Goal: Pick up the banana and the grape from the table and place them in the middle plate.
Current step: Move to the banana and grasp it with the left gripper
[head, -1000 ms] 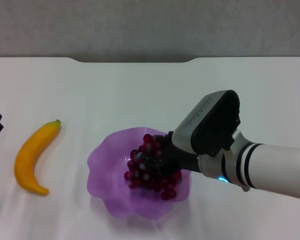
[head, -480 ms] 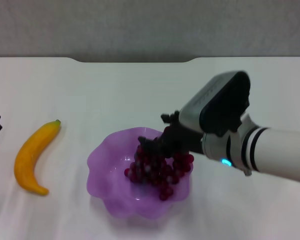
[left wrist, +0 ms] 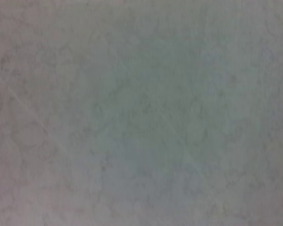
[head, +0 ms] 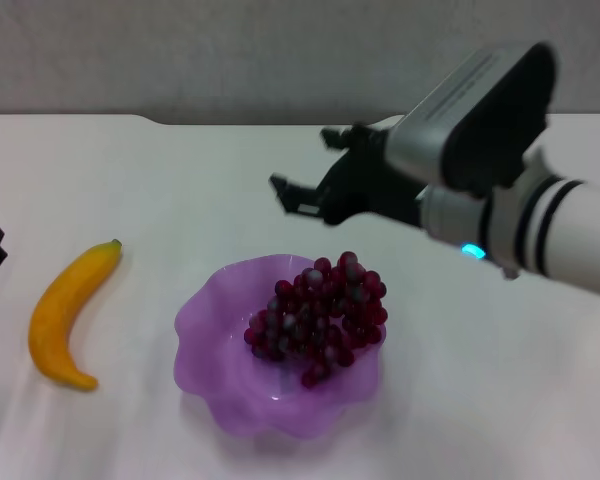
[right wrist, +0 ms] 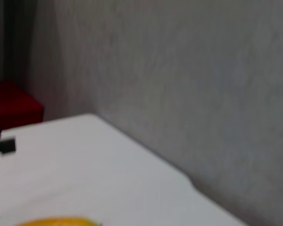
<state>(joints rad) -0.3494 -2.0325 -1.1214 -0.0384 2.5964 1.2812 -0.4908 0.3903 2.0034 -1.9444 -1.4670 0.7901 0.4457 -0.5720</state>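
Lifted clear of the grape bunch (head: pixel 317 322) in the purple plate (head: pixel 208 330), your right gripper (head: pixel 305 190) shows fingers spread and empty; take the stiff, smooth banana (head: pixel 68 311) mid-length.

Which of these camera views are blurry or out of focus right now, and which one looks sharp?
Head view: sharp on the banana, the grape and the middle plate; only the right gripper above the plate, jaws open, is slightly motion-smeared. Left wrist view: a featureless grey-white surface, nothing to focus on. Right wrist view: soft throughout, with the table edge and wall hazy.
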